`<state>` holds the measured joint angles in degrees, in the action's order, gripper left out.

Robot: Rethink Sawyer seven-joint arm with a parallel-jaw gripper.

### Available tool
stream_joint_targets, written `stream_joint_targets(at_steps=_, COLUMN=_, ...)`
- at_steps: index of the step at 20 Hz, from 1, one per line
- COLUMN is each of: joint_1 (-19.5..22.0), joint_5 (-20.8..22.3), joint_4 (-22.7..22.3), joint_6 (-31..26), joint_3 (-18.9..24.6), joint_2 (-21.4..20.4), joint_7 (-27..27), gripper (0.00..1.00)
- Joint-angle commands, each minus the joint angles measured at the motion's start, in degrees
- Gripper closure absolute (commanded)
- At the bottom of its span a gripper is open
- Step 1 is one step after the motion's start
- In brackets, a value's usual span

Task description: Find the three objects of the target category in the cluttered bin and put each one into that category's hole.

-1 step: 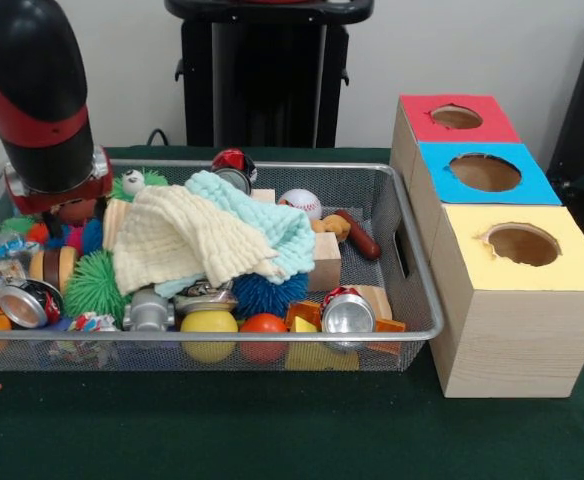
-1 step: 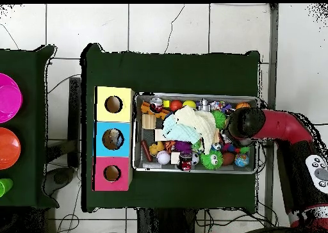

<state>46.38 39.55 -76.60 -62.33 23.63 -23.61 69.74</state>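
A wire mesh bin (image 1: pixel 424 300) is heaped with clutter. A cream cloth (image 1: pixel 172 240) and a pale blue cloth (image 1: pixel 267 222) lie across the top. Around them are a yellow ball (image 1: pixel 209 331), a red ball (image 1: pixel 264 328), a baseball (image 1: pixel 302 203), green (image 1: pixel 94 283) and blue (image 1: pixel 270 293) spiky balls, drink cans (image 1: pixel 347 312) (image 1: pixel 27 300) and wooden blocks (image 1: pixel 324 260). My gripper (image 1: pixel 70 207) is down in the bin's far left corner, under the red and black arm (image 2: pixel 256 125); its state is hidden. Beside the bin stands a wooden box with red (image 1: pixel 456 117), blue (image 1: pixel 485 172) and yellow (image 1: pixel 522 243) holes.
The box (image 2: pixel 113 139) touches the bin's short side, and something lies inside its blue hole. A brown sausage toy (image 1: pixel 358 234) rests near the bin's right wall. In the overhead view, pink (image 2: pixel 6 97) and orange (image 2: pixel 6 147) discs sit on a neighbouring table.
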Motion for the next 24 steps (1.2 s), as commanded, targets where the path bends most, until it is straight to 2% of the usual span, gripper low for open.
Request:
stream_joint_targets(at_steps=1, joint_1=-3.71, joint_5=4.49, joint_4=-1.17, joint_6=8.33, joint_3=1.32, joint_2=2.47, joint_7=-3.60, gripper=0.00)
stream_joint_targets(at_steps=6, joint_1=-5.57, joint_5=9.79, joint_4=3.67, joint_6=14.30, joint_3=-0.76, joint_2=6.41, joint_7=-0.25, gripper=0.00)
stream_joint_targets(at_steps=12, joint_1=-7.39, joint_5=12.83, joint_4=7.15, joint_6=18.40, joint_3=-2.36, joint_2=9.48, joint_7=2.88, gripper=0.00)
stream_joint_targets(at_steps=15, joint_1=-8.94, joint_5=14.50, joint_4=7.80, joint_6=18.77, joint_3=-3.94, joint_2=8.96, joint_7=3.73, gripper=0.00)
stream_joint_targets(at_steps=18, joint_1=-11.13, joint_5=16.45, joint_4=7.36, joint_6=18.82, joint_3=-6.02, joint_2=6.56, joint_7=4.19, gripper=0.00)
stream_joint_targets(at_steps=24, joint_1=-14.10, joint_5=16.00, joint_4=6.33, joint_6=15.26, joint_3=-8.04, joint_2=4.21, joint_7=2.40, gripper=0.00)
